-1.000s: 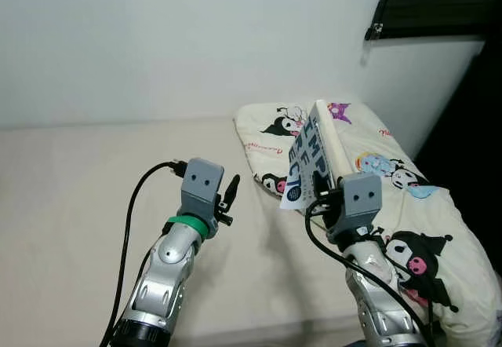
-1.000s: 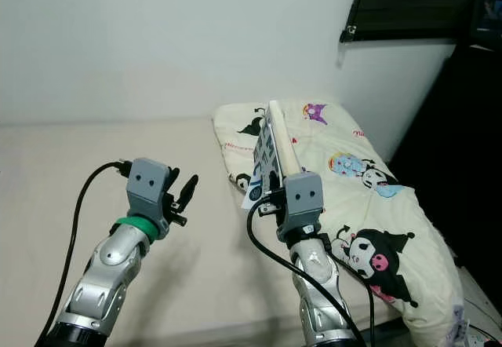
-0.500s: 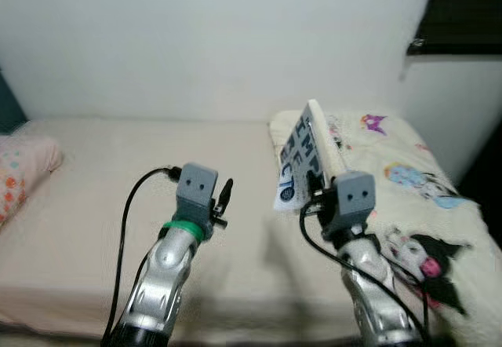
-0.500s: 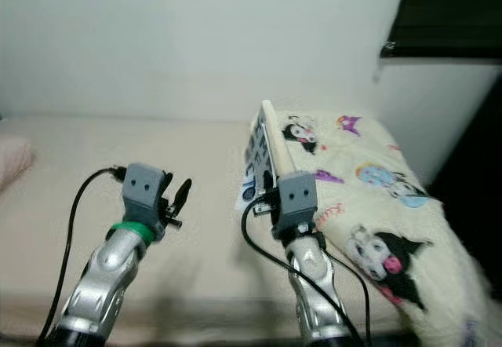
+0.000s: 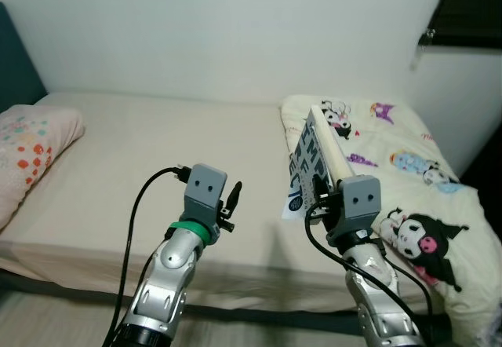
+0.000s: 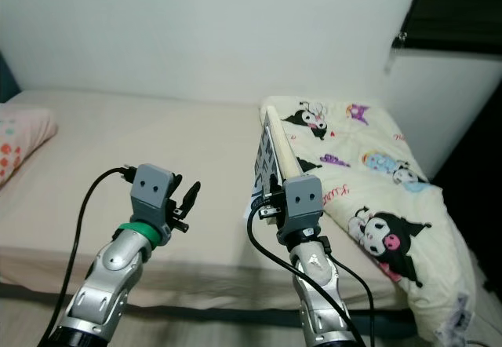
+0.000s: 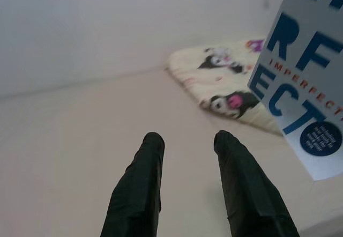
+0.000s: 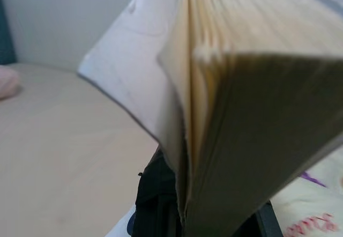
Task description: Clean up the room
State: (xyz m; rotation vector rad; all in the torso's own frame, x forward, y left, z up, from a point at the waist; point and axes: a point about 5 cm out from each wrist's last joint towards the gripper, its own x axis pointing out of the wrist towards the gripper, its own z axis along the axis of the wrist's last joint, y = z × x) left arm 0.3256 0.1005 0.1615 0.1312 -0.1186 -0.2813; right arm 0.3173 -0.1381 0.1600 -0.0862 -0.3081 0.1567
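White-covered book [image 5: 314,162] clamped upright in right claw [image 5: 320,194] over the bed [image 5: 141,151] for carrying off, left claw [image 7: 187,180] parted, empty, ready.

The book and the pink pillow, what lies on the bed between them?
Just bare beige sheet. In the left eye view the mattress runs uncluttered from the pink pillow to the book held up in the right gripper.

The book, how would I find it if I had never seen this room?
Find the beige bed against the white wall. Above its front edge, beside the cartoon blanket, the right gripper holds the book upright. It has big blue letters on a white cover, unlike the pale bedding.
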